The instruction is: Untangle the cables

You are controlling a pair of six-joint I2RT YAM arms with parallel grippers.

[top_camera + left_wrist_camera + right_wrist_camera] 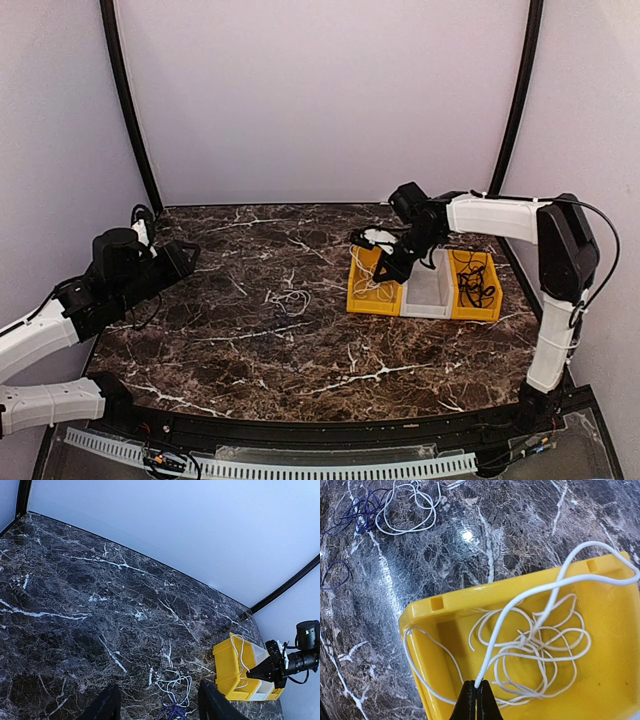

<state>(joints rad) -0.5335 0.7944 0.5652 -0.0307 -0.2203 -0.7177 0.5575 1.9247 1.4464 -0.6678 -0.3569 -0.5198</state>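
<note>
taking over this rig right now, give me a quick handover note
Left gripper: open, holding nothing, above the table and aimed at the loose clump.
Right gripper: shut on the white cable, whose coil lies in the left yellow bin.
Black cables: in the right yellow bin.
Done: those cables are separated into bins.
Left: release the white cable into its bin. Then part the loose white cable from the blue cable; they overlap on the table.

Likely lab: white-walled robot enclosure (320, 100)
</note>
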